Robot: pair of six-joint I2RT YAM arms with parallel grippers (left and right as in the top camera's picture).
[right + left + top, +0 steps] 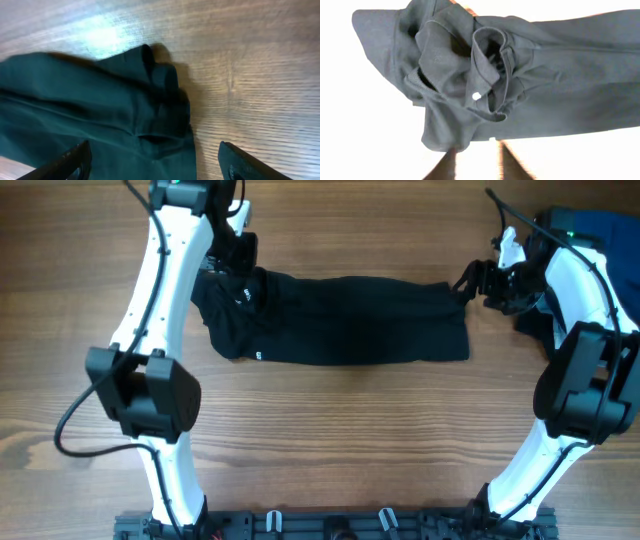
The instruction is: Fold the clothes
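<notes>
The clothes (350, 320) are one black garment, folded into a long band across the far half of the wooden table (330, 440). A small white logo (258, 356) shows near its left front corner. My left gripper (242, 280) sits over the bunched left end. In the left wrist view its tips (477, 148) stand close together at the hem of the crumpled fabric (545, 90), and glare hides whether any cloth is pinched. My right gripper (468, 283) is open at the right far corner. Its fingers (153, 143) straddle the cloth (90, 110) without holding it.
A heap of blue and dark garments (590, 230) lies at the far right corner, behind the right arm. A black rail (330, 525) runs along the table's front edge, where both arm bases stand.
</notes>
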